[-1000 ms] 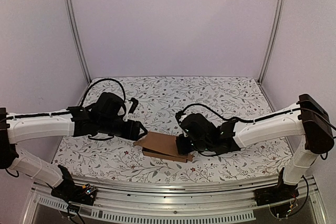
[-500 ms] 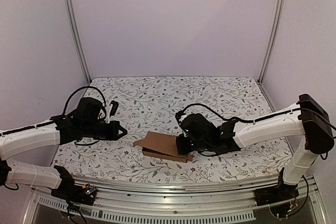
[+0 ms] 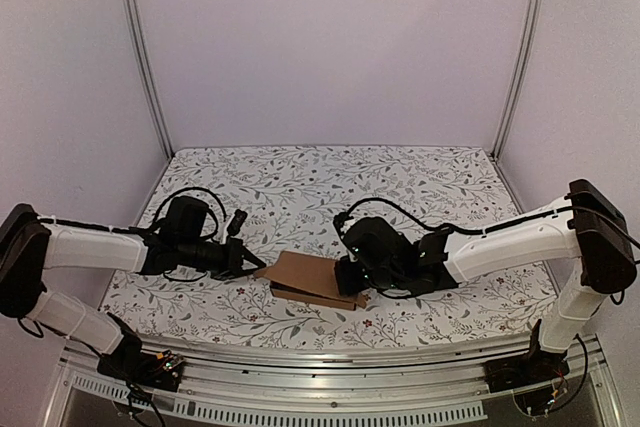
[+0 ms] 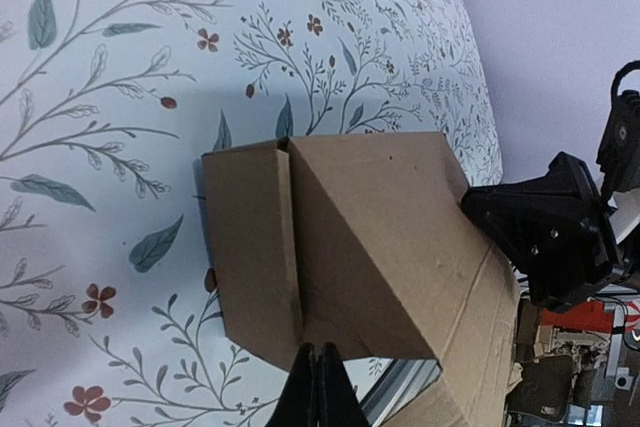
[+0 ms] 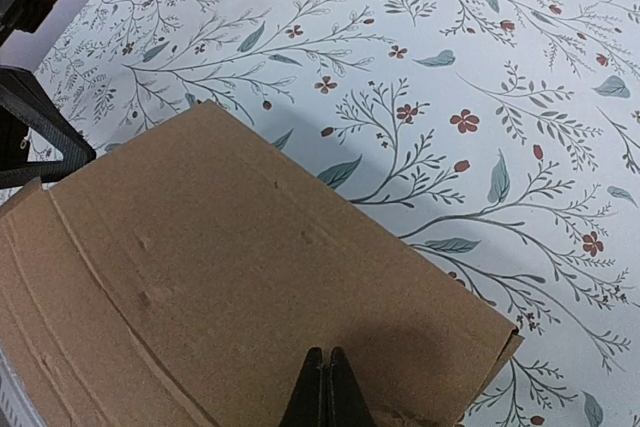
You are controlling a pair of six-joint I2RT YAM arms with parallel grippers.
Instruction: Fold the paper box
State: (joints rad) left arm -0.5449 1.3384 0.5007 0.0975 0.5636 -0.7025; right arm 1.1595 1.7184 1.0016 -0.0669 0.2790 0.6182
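Observation:
The paper box (image 3: pixel 312 279) is a shallow brown cardboard box lying near the table's front middle. In the left wrist view the box (image 4: pixel 350 237) shows a folded side flap with a crease. My left gripper (image 4: pixel 318 352) is shut, its tips meeting the flap's near edge with nothing between them. From above, the left gripper (image 3: pixel 255 260) sits at the box's left corner. My right gripper (image 5: pixel 327 355) is shut, its tips resting on the top panel of the box (image 5: pixel 230 267). In the top view the right gripper (image 3: pixel 350 282) stands over the box's right end.
A floral cloth (image 3: pixel 330 187) covers the table. Plain walls with metal posts (image 3: pixel 145 57) close in the back and sides. A metal rail (image 3: pixel 330 382) runs along the front edge in front of the box. The left gripper's black body (image 5: pixel 30 117) shows beyond the box's far corner.
The left arm pulled back left from the box, shut its jaws, then came back to the box's left flap. The right arm and the box have not moved.

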